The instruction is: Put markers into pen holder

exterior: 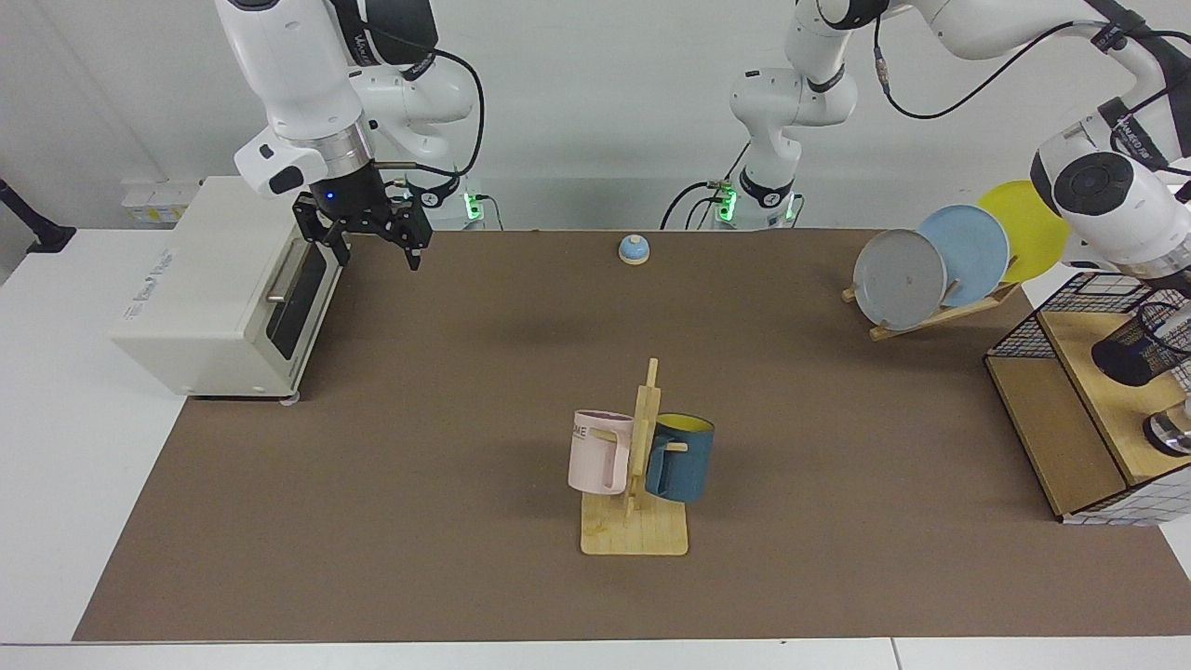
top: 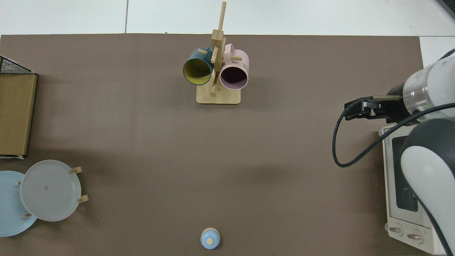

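While I watch the facing view, the pen holder [exterior: 1137,352] sits at three o'clock on the wooden shelf [exterior: 1098,372]; I cannot make out the marker. Above it the left arm's wrist leaves the frame, fingers hidden. Farther back at ten o'clock, the right gripper [exterior: 372,244] waits, fingers spread apart, beside the toaster oven [exterior: 214,288].
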You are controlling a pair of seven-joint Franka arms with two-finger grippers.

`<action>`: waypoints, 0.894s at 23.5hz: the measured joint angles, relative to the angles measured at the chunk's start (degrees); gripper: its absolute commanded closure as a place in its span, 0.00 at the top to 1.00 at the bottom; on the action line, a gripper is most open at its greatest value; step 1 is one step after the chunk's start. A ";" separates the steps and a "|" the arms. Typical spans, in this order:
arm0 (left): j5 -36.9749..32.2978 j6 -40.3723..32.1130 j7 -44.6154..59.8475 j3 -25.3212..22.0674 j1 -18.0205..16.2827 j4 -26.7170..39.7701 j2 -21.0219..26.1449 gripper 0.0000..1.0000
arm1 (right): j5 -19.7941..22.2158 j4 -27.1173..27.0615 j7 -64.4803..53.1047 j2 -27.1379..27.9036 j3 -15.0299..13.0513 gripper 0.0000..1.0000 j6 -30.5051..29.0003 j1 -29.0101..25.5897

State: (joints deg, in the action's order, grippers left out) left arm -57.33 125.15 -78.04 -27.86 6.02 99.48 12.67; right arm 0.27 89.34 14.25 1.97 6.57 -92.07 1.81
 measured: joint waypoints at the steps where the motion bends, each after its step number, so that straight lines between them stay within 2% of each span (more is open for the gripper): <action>1: -0.26 0.00 0.49 0.01 0.00 0.03 0.02 0.00 | 0.00 0.00 0.00 0.00 0.00 1.00 0.00 0.00; 21: -1.00 1.02 2.89 0.09 0.00 1.40 0.51 0.00 | 0.00 0.00 0.00 0.00 0.00 1.00 0.00 0.00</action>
State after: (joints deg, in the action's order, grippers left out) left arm -58.33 126.17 -75.16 -27.77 6.02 100.88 13.19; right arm 0.27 89.34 14.25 1.97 6.57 -92.07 1.81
